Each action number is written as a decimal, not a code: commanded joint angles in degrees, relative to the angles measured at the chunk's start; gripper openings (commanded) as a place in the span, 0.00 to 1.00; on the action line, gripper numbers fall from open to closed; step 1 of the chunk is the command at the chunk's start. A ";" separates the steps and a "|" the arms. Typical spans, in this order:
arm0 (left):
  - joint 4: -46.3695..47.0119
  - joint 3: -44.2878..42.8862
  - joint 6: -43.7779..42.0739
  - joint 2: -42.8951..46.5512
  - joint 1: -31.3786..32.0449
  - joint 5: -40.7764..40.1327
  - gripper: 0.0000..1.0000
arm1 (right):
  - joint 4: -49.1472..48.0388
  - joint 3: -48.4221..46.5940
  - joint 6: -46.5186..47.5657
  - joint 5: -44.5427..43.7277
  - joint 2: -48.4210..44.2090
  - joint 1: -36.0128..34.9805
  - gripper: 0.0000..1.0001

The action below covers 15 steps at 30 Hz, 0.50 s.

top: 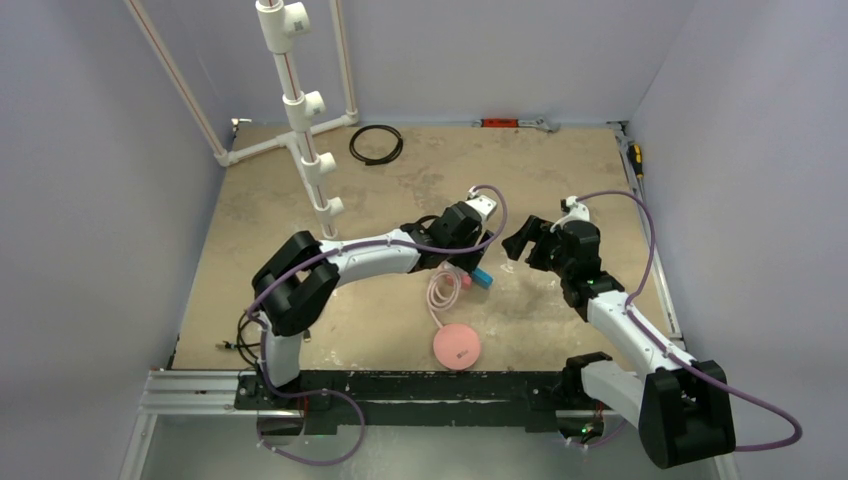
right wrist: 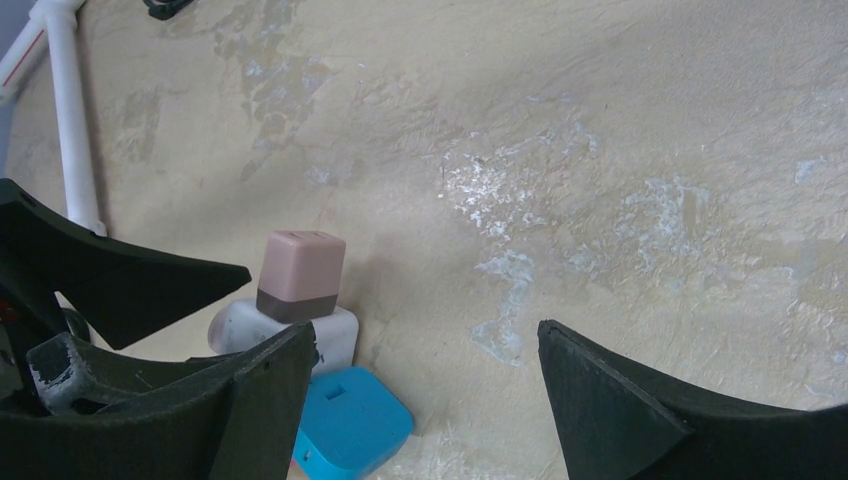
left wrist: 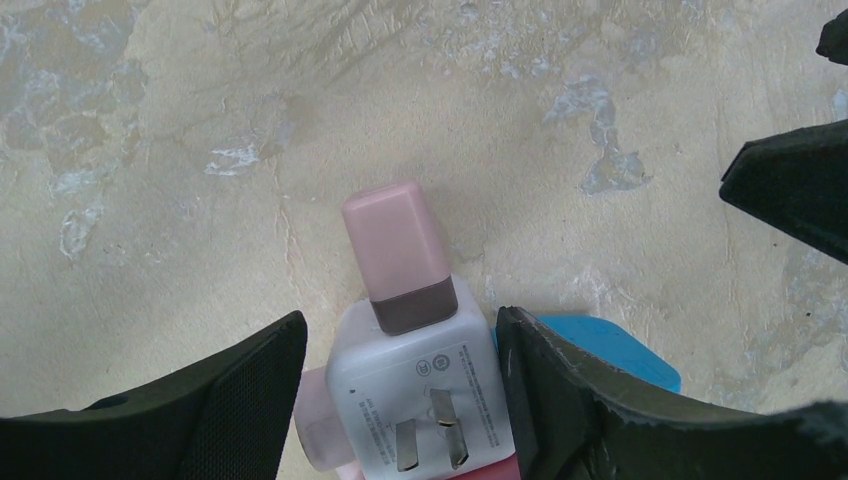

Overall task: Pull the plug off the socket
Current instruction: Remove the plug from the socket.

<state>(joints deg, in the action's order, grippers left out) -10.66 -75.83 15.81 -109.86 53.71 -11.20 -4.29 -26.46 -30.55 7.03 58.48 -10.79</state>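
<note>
While left gripper [left wrist: 400,325] flanks one socket [left wrist: 420,385] — one plug [left wrist: 393,245].

The top external camera looks down from above and behind the arm bases [top: 283,375], far enough off to hold the whole desk [top: 560,180]. The left wrist camera looks steeply down past the left hand [left wrist: 400,322], very close on the white socket [left wrist: 420,390] and pink plug [left wrist: 395,245]. The right wrist camera views the same pair slantwise across the desk, from farther back.
</note>
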 commanded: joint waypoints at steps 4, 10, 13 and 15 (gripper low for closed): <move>-3.54 -1.86 0.71 -1.70 0.25 -1.57 0.68 | -0.73 0.01 1.19 -0.78 -0.79 0.54 0.85; -4.74 -1.93 1.62 -1.61 0.25 -1.31 0.73 | -0.72 0.09 1.19 -0.83 -0.79 0.56 0.85; -4.65 -1.78 1.93 -1.19 0.25 -1.61 0.77 | -0.80 0.22 1.18 -0.79 -0.95 0.52 0.85; -4.77 -1.71 2.02 -1.05 0.25 -1.63 0.78 | -0.89 0.18 1.19 -0.70 -1.00 0.54 0.85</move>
<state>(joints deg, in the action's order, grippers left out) -12.14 -76.82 17.26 -110.59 53.69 -12.19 -4.29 -26.44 -30.37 6.98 58.48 -10.48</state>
